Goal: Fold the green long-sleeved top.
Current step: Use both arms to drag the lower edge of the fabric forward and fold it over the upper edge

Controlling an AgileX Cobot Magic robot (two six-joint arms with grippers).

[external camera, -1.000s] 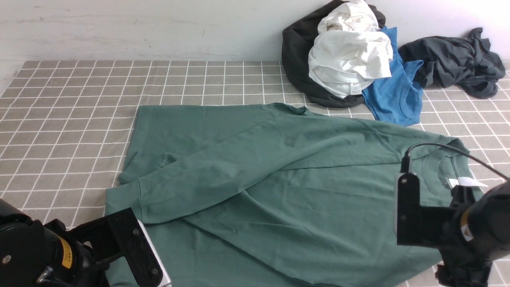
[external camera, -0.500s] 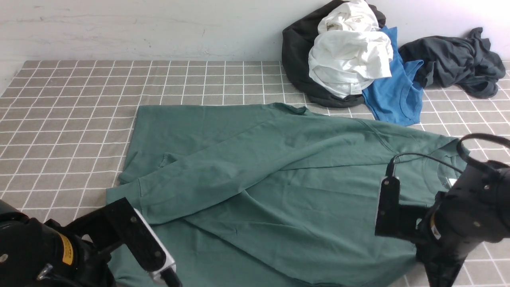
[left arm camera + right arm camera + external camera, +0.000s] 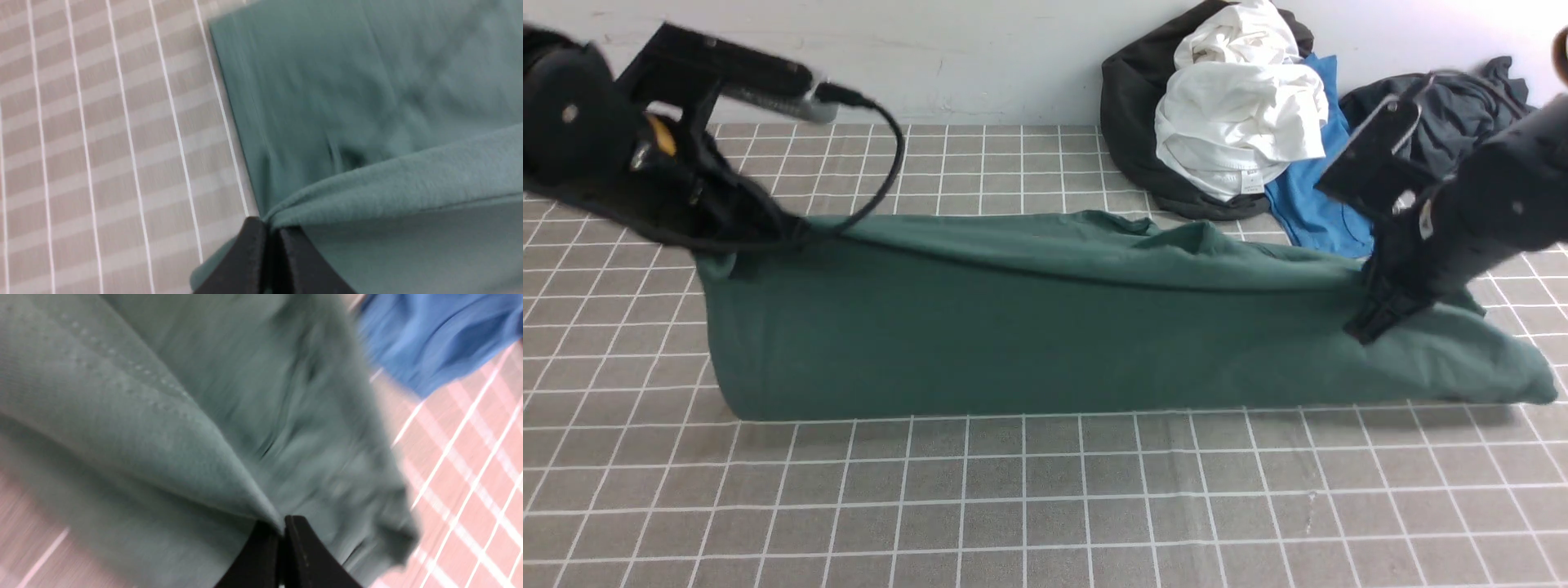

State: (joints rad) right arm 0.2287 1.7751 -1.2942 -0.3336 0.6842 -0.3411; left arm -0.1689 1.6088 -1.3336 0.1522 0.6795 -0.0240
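Soft, even light fills the front view; glare washes out the wall (image 3: 1421,33) at upper right. A faint shadow edges the green top (image 3: 1029,343). Motion blur smears both wrist views, the right worst.

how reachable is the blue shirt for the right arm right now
Not as things stand, probably: the right gripper is shut on the green top, so it must let go first. Otherwise the blue shirt lies near it, partly uncovered.
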